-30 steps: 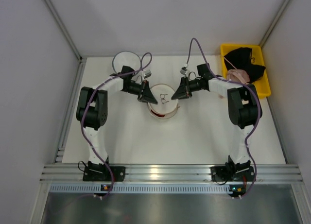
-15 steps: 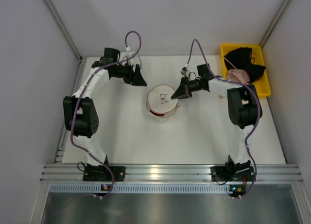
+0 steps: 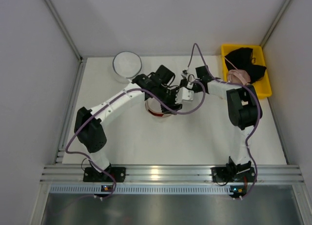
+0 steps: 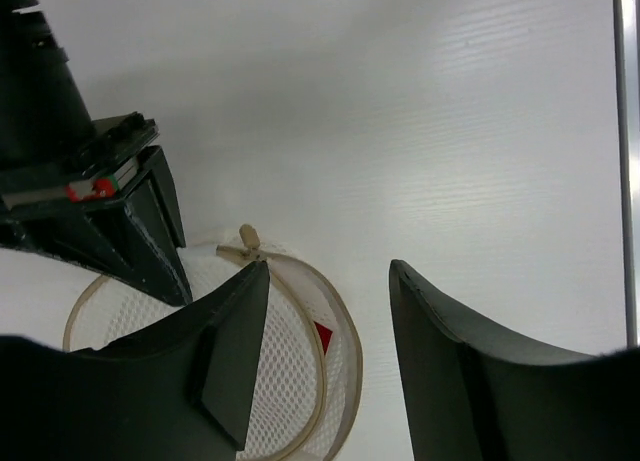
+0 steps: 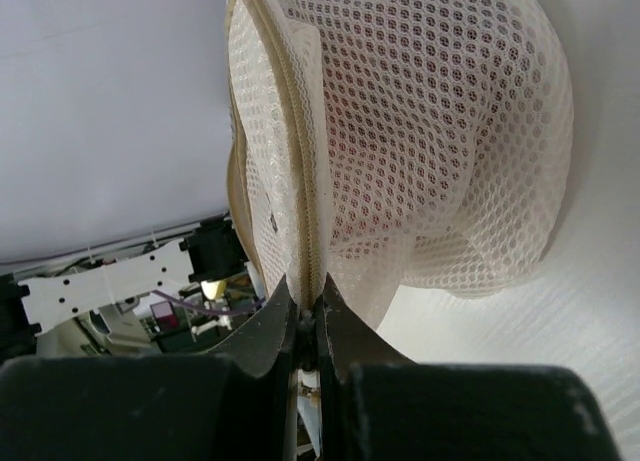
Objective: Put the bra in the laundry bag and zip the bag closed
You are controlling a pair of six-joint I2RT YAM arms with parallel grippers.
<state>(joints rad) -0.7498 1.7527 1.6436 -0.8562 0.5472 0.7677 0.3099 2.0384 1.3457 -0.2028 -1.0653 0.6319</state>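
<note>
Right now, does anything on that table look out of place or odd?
Only slightly: a red sliver of the bra peeks at the laundry bag rim, so it seems not fully zipped.

Left arm (image 3: 116,101) reaches diagonally up and right, wrist bent down at the far end. Left fingers (image 4: 232,366) spread wide apart, gripping nothing. Right arm (image 3: 241,109) folded, forearm pointing left. Right fingers (image 5: 268,333) pinched tight on the laundry bag (image 5: 430,131) rim, just beside the left fingers.

overhead looking down, both wrist views close, sharing laundry bag (image 5: 430,131)
</note>
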